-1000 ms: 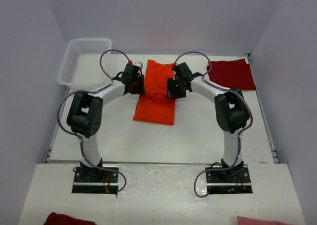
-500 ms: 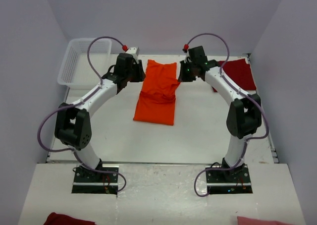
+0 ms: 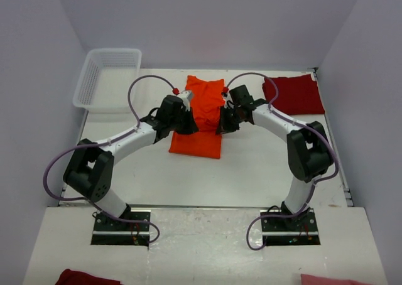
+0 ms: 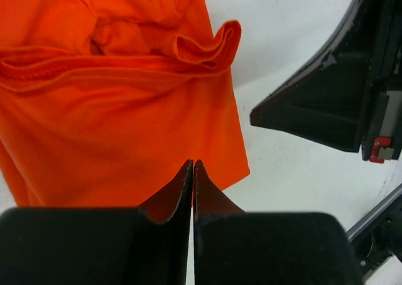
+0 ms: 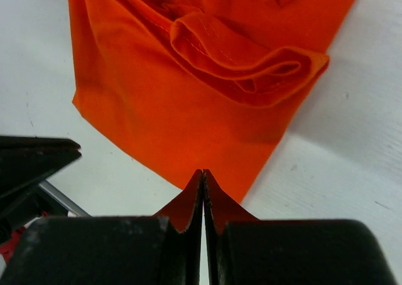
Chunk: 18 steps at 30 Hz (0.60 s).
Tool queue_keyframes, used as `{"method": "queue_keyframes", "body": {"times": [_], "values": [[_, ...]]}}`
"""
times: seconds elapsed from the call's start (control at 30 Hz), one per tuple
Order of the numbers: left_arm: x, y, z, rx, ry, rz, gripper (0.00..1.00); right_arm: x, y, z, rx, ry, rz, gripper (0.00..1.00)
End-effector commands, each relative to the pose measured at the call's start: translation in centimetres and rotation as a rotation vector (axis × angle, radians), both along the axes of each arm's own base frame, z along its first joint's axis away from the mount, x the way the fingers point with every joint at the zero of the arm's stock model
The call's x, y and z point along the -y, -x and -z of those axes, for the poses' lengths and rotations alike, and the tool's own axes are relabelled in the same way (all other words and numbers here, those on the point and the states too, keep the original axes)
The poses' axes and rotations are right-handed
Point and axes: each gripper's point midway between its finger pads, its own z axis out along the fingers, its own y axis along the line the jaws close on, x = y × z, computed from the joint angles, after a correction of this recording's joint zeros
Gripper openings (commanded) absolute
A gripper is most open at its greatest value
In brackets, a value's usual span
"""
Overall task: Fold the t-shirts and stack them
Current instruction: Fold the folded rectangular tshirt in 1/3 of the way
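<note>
The bright orange t-shirt (image 3: 196, 144) lies folded lengthwise in the middle of the table, with a rumpled fold across its middle (image 5: 251, 65). My left gripper (image 3: 188, 125) is shut at the shirt's left side, its tips (image 4: 193, 163) resting over the cloth near an edge. My right gripper (image 3: 220, 125) is shut at the right side, tips (image 5: 203, 171) just over the cloth's edge. No cloth shows between either pair of fingers. The dark red t-shirt (image 3: 295, 94) lies folded flat at the back right.
A white lattice basket (image 3: 103, 78) stands at the back left corner. On the near ledge by the arm bases lie a dark red cloth (image 3: 81, 277) and a pink cloth (image 3: 333, 279). Grey walls close in three sides.
Both grippers closed and came toward me to the shirt's middle. The orange shirt has kept its place.
</note>
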Motion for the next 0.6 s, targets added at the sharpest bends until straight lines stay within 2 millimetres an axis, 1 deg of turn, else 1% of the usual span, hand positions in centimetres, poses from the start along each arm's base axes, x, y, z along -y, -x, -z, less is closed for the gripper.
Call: {"method": "queue_keyframes", "body": {"times": [0.0, 0.07, 0.1, 0.2, 0.23, 0.27, 0.33, 0.37, 0.43, 0.47, 0.53, 0.57], "values": [[0.9, 0.5, -1.4, 0.036, 0.071, 0.016, 0.0, -2.1, -1.1, 0.2, 0.016, -0.057, -0.025, 0.0], [0.8, 1.0, -0.3, 0.018, 0.059, 0.02, 0.0, -2.4, -1.6, 0.4, 0.017, -0.063, -0.023, 0.0], [0.7, 1.1, 0.0, 0.016, 0.057, 0.02, 0.0, -2.5, -1.7, 1.1, -0.001, -0.057, -0.024, 0.0], [0.4, 1.9, 1.3, -0.007, 0.048, 0.028, 0.0, -2.9, -2.5, 1.5, -0.005, -0.055, -0.02, 0.0], [0.4, 1.9, 1.3, -0.007, 0.048, 0.028, 0.0, -2.9, -2.5, 2.0, -0.016, -0.051, -0.019, 0.0], [0.3, 2.2, 1.8, -0.016, 0.046, 0.031, 0.0, -3.1, -2.9, 1.8, -0.008, -0.052, -0.018, 0.0], [0.2, 2.3, 2.2, -0.023, 0.046, 0.031, 0.0, -3.2, -3.3, 2.5, -0.021, -0.045, -0.017, 0.0], [0.2, 2.6, 2.6, -0.03, 0.045, 0.036, 0.0, -3.5, -3.8, 2.2, -0.012, -0.048, -0.019, 0.0], [0.0, 2.9, 3.4, -0.046, 0.034, 0.034, 0.0, -3.6, -4.0, 2.7, -0.025, -0.041, -0.019, 0.0], [0.0, 3.1, 3.7, -0.054, 0.032, 0.038, 0.0, -3.8, -4.4, 2.4, -0.018, -0.041, -0.019, 0.0], [-0.2, 3.6, 4.6, -0.075, 0.022, 0.039, 0.0, -3.8, -4.8, 2.9, -0.028, -0.032, -0.02, 0.0], [-0.2, 3.8, 4.9, -0.083, 0.02, 0.042, 0.0, -4.0, -5.1, 2.7, -0.027, -0.033, -0.023, 0.0]]}}
